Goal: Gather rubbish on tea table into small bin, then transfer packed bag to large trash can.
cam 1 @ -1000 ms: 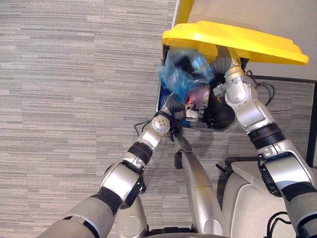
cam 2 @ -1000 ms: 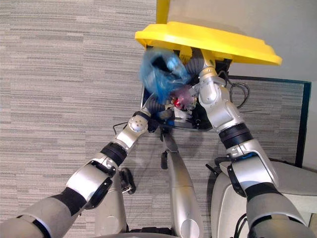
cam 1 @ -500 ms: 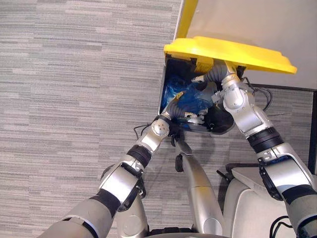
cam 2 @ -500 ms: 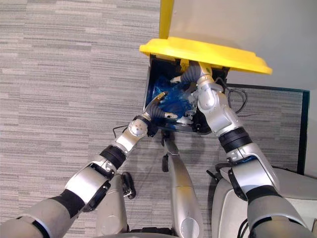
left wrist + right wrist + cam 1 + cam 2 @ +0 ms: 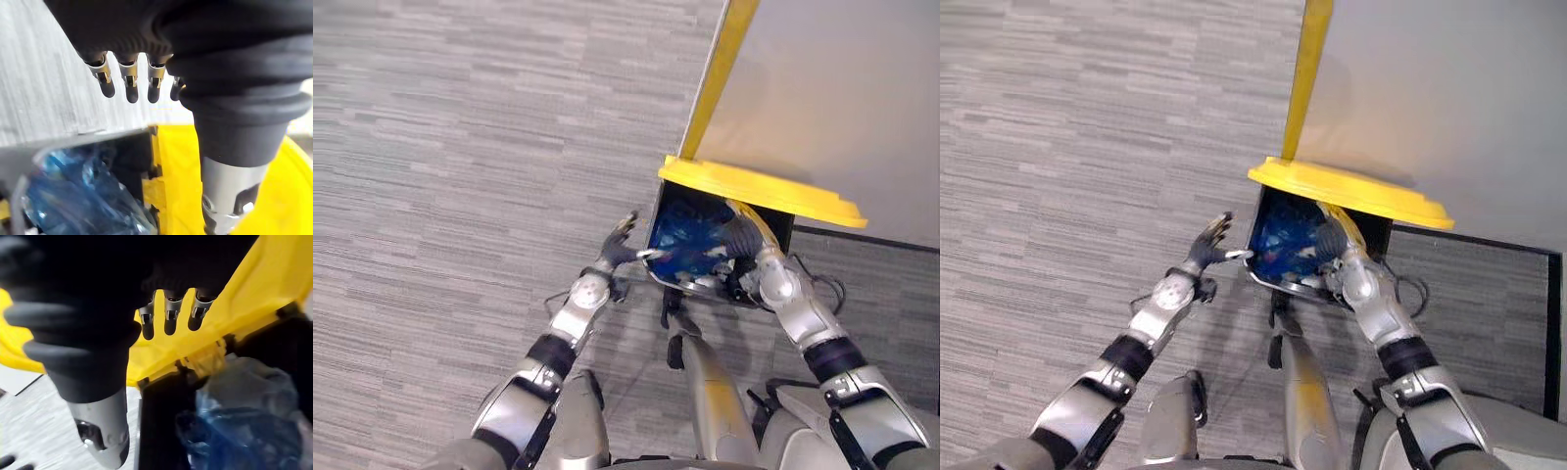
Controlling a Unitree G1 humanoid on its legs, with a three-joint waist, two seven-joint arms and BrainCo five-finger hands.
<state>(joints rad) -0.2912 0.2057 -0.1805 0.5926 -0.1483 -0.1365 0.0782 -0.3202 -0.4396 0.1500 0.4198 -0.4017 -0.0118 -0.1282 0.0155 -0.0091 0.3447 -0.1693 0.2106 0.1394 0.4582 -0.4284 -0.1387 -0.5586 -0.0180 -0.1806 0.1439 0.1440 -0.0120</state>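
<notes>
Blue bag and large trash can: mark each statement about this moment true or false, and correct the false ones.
1. The blue bag lies inside the large trash can. True.
2. The left hand has its fingers curled round the bag. False: its fingers are straight, and it is outside the can, holding nothing.
3. The yellow lid is shut flat on the can. False: it is raised, and the opening shows beneath it.
4. The right hand is at the can's opening, under the lid. True.
</notes>
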